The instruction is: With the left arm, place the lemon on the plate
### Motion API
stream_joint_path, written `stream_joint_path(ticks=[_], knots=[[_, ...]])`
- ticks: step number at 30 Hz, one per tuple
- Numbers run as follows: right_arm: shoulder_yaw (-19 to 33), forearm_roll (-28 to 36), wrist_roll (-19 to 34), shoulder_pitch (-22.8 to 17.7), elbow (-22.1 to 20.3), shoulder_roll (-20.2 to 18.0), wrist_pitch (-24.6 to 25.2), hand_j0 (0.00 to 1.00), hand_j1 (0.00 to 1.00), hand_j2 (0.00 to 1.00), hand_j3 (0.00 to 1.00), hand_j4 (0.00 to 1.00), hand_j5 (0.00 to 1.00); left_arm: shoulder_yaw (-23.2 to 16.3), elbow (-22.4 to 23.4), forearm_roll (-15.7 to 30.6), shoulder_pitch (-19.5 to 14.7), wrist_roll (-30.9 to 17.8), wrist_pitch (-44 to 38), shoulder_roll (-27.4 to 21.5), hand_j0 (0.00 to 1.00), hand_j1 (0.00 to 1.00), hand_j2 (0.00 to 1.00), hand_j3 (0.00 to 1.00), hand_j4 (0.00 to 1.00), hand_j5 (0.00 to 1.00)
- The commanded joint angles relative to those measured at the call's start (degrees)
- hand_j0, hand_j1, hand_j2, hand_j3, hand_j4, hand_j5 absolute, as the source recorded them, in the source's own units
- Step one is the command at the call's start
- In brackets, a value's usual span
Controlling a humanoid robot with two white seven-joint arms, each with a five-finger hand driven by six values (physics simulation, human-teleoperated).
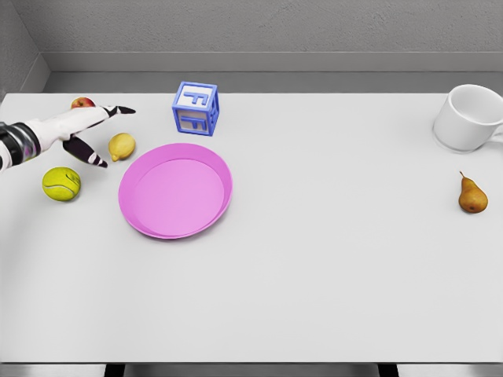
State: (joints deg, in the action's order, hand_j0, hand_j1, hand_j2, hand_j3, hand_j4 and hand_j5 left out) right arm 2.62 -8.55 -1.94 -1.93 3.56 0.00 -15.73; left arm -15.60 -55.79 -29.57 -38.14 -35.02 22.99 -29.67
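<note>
The left arm (23, 137) is cut off by the picture's left edge. The apple (82, 103) at the surface's far left corner is partly hidden behind the left hand (86, 129). The mug (470, 118) near the far right corner is clipped at its handle side by the right edge.

Left arm enters from the picture's left edge, upper part, forearm white, reaching rightward and nearly level. Left hand (82, 129) open: fingers (118, 111) stretched out straight to the right, thumb (88, 153) splayed down and away, dark at the tips. Nothing grasped. Right arm out of view.
</note>
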Motion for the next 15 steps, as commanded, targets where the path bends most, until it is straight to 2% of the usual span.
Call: stream_joint_path(ticks=[1, 15], knots=[[0.0, 0.0, 0.0, 0.0, 0.0, 0.0, 0.0, 1.0, 1.0, 1.0, 1.0, 1.0, 1.0, 0.0, 1.5, -0.3, -0.1, 0.0, -0.1, 0.5, 1.0, 1.0, 1.0, 1.0, 1.0, 1.0], [0.0, 0.0, 0.0, 0.0, 0.0, 0.0, 0.0, 1.0, 1.0, 1.0, 1.0, 1.0, 1.0, 0.0, 4.6, -3.6, -1.9, 0.3, -0.2, 2.9, 1.0, 1.0, 1.0, 1.0, 1.0, 1.0]])
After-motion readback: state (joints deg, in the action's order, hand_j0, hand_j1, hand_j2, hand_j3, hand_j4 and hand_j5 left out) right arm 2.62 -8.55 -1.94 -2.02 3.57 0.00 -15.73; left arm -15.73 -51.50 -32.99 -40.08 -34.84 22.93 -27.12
